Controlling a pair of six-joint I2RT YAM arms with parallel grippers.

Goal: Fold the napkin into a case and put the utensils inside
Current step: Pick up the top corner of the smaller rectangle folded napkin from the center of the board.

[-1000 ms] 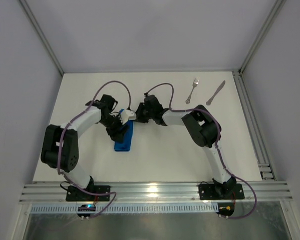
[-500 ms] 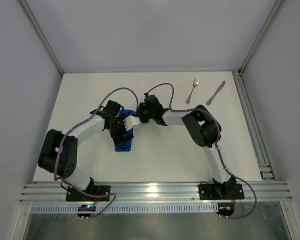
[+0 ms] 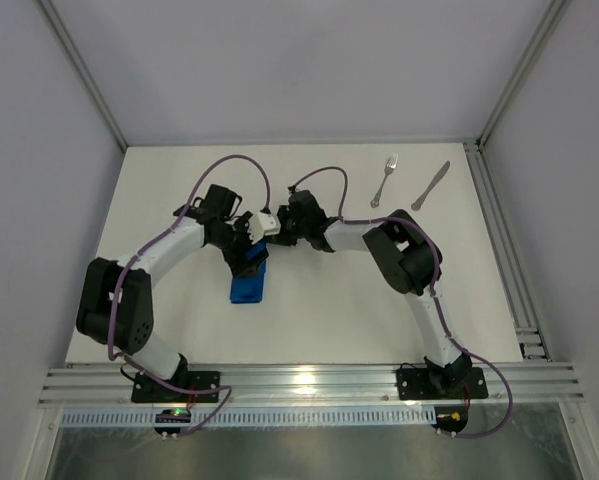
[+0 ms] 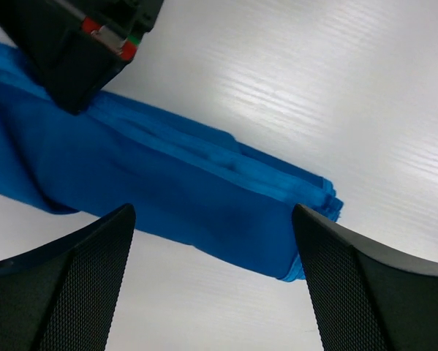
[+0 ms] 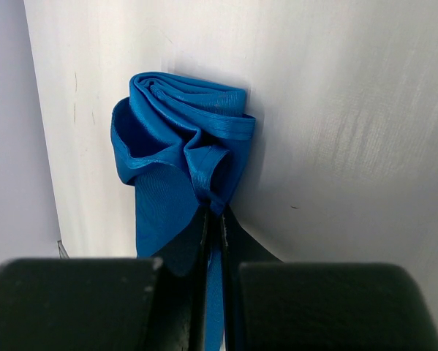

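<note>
The napkin [image 3: 248,285] is a narrow bright blue folded strip lying on the white table, the case shape. In the left wrist view the napkin [image 4: 167,190] shows stacked layers along its far edge. My left gripper [image 3: 251,254] hovers over its middle, and its jaws [image 4: 215,292] are open and empty. My right gripper [image 5: 215,212] is shut on a fold of the napkin [image 5: 167,146] at its upper end, which bunches up and gapes. The fork [image 3: 385,180] and knife [image 3: 431,185] lie apart at the far right.
White walls and aluminium posts enclose the table [image 3: 319,320]. A metal rail [image 3: 509,260] runs along its right side, and another [image 3: 309,380] along the near edge by the arm bases.
My left gripper has opened wide, let go of the napkin and moved a little, still over it. The right gripper has stayed pinched on the napkin's end.
</note>
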